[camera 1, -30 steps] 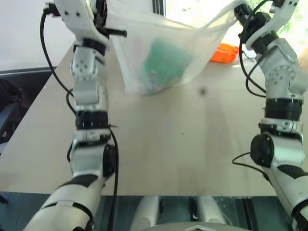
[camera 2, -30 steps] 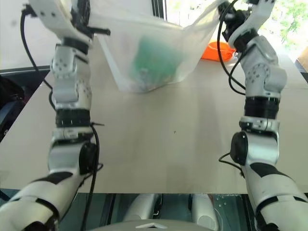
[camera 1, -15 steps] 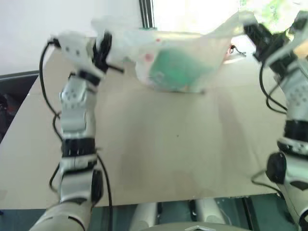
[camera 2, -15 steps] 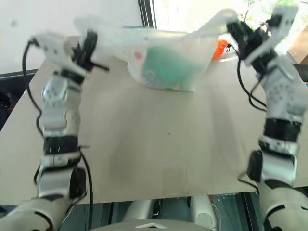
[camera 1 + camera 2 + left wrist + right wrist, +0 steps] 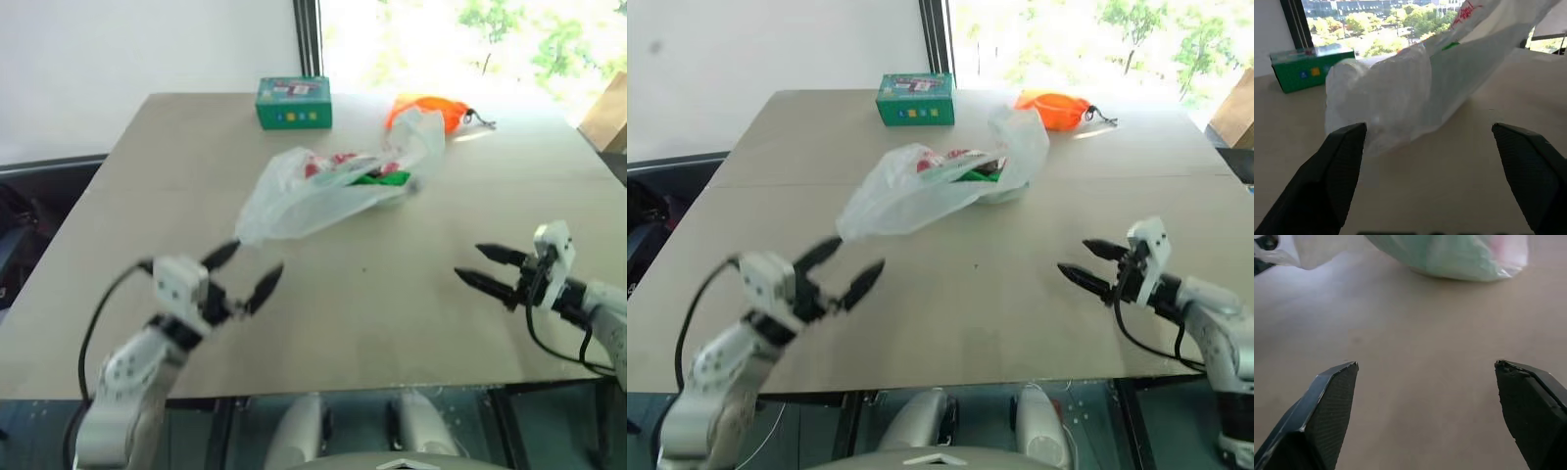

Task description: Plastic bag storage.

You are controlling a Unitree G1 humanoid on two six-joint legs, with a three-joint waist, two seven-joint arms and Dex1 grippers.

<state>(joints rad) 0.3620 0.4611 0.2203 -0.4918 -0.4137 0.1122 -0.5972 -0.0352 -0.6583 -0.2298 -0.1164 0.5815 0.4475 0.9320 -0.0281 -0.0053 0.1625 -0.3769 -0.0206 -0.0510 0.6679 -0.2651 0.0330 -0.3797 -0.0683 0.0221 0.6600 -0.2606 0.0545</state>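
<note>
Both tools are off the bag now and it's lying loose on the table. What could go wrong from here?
1. The plastic bag lies slumped with a green packet showing at its end; a pull on the film might spill it.
2. The left tool is open with the bag's tail right at its tip; closing could catch only thin film and slip.
3. The right tool stands well apart from the bag; sweeping in could nudge the orange pouch.

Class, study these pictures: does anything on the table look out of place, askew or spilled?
Yes. The crinkly translucent white plastic bag lies slumped on its side across the beige table, a green packet showing inside it. Nothing has spilled out. Both the left gripper and right gripper stand open, apart from it.
</note>
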